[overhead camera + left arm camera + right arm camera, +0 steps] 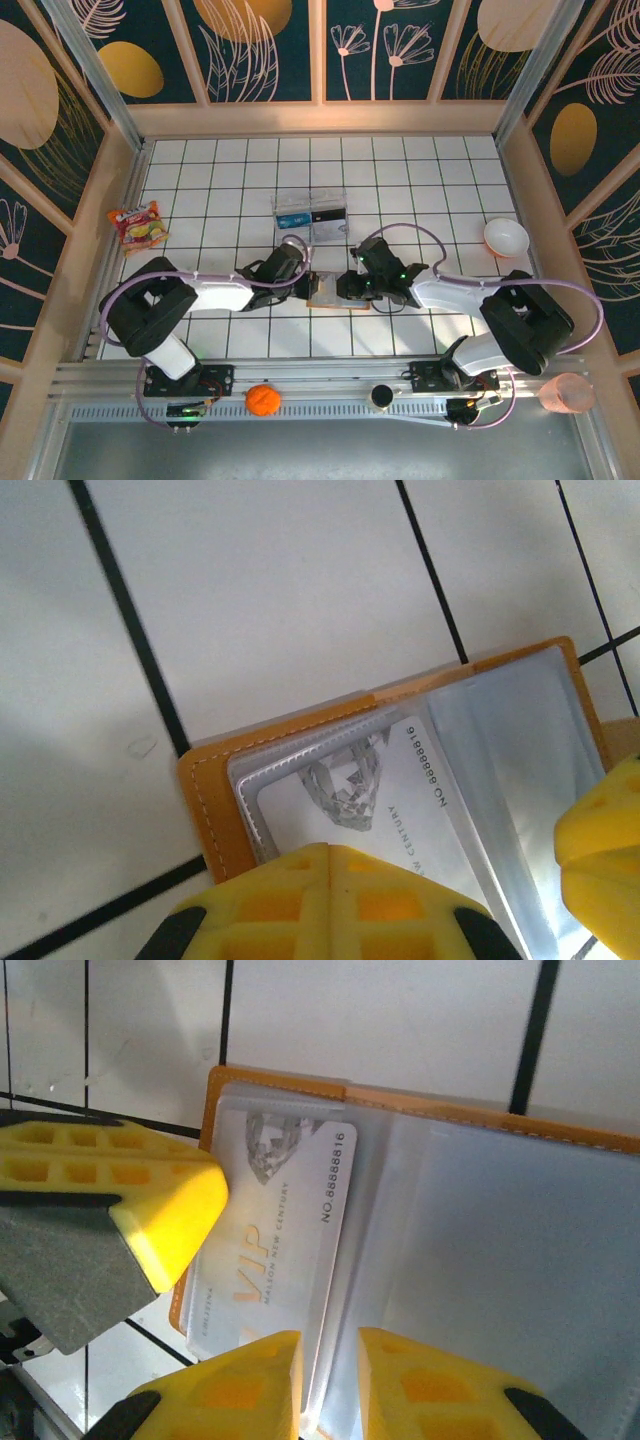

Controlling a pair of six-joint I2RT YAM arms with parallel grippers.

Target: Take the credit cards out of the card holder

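So the small orange-tan leather bifold card holder point(330, 294) is lying open and flat on the white gridded tabletop point(430, 180). It sits right between the two arms, on the near side of the clear plastic rectangular box point(310, 214). A silvery-grey plastic credit card point(290, 1220) with a diamond print and VIP lettering sits in one of the holder's see-through sleeves.

The left gripper point(465, 825) has its yellow fingers closed together, and one finger hangs over the card end of the holder. The right gripper point(328, 1345) comes in from the opposite side with its fingers only a thin slit apart. The card's edge and the sleeve run down into that slit. Honestly can't tell if it's actually pinching anything.
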